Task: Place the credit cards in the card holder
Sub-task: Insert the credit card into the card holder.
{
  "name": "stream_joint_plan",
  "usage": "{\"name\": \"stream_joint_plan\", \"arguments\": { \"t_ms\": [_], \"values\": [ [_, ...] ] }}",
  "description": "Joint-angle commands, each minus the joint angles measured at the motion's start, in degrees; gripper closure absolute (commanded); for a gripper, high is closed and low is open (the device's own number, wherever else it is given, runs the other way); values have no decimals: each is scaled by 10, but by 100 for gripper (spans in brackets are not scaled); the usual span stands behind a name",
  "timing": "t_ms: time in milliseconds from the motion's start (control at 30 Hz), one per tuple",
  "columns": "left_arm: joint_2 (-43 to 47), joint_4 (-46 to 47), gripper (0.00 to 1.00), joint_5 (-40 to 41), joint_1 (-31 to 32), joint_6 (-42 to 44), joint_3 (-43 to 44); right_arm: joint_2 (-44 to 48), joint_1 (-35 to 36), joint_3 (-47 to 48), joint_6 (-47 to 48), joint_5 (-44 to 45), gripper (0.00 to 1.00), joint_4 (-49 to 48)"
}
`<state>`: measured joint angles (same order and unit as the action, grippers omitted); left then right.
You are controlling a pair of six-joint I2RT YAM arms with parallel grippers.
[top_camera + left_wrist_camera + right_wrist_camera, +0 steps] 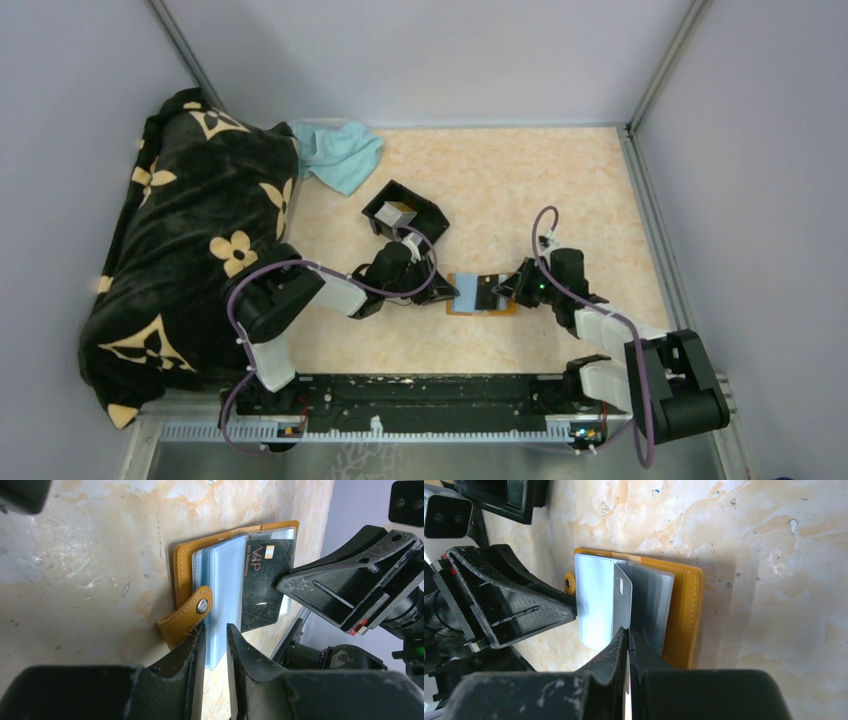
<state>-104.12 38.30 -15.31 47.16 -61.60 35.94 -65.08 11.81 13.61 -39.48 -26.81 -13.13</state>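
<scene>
The orange card holder (480,311) lies open on the table between both grippers. Its clear sleeve pages (225,580) stand fanned up. My left gripper (216,626) is narrowly open, its fingers either side of the sleeve pages next to the closure tab (187,617). My right gripper (629,630) is shut on a dark "VIP" credit card (260,587) and holds it on edge among the sleeves. The card's front shows in the right wrist view (622,600), over the holder (686,610). More pale cards (397,212) lie in the black tray.
The black open-topped tray (425,215) stands just behind the left gripper (443,290). A black blanket with tan flowers (190,250) fills the left side. A teal cloth (340,150) lies at the back left. Grey walls surround the table.
</scene>
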Motion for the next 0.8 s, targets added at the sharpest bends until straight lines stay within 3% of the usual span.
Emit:
{"name": "stream_joint_plan", "arguments": {
  "t_ms": [0,767],
  "values": [
    [-9,-18,73,11,3,19,14,-11,-4,8,15,-3,100,-30],
    [-17,-48,75,15,5,32,32,-44,-4,-7,17,-27,100,-46]
  ]
}}
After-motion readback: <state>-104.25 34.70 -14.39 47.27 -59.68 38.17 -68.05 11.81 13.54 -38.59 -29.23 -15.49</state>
